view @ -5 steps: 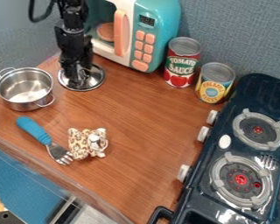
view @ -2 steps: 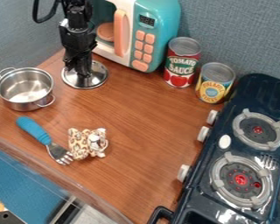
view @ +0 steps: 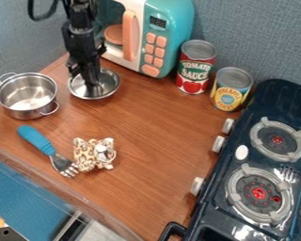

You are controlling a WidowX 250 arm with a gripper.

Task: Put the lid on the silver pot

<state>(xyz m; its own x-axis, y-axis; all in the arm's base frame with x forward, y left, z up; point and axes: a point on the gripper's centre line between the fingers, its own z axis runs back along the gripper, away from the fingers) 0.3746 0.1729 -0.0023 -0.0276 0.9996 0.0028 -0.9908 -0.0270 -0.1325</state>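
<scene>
Nearer me, at the left of the wooden counter (view: 150, 136), stands the silver pot (view: 28, 96), upright and uncovered, its hollow visible down to the base. Just beyond it and to its right, well short of covering it, is the round metal lid (view: 107, 88), below the black pincer (view: 89, 80) and in front of the toy microwave (view: 169, 28). The pincer is grasping the lid; I cannot tell whether the lid rests on the counter or is slightly raised.

Progress, in my judgement: the arm is placed at the lid, but the covering itself is undone. A short carry toward the pot, centring over the rim and release appear to remain.

Orientation, near to far: the pot opens upward; its two loop handles set its long axis, slanting from the near right to the far left. The lid, being round, has no evident long axis and points no particular way across the counter; its centre is hidden by the pincer.
</scene>
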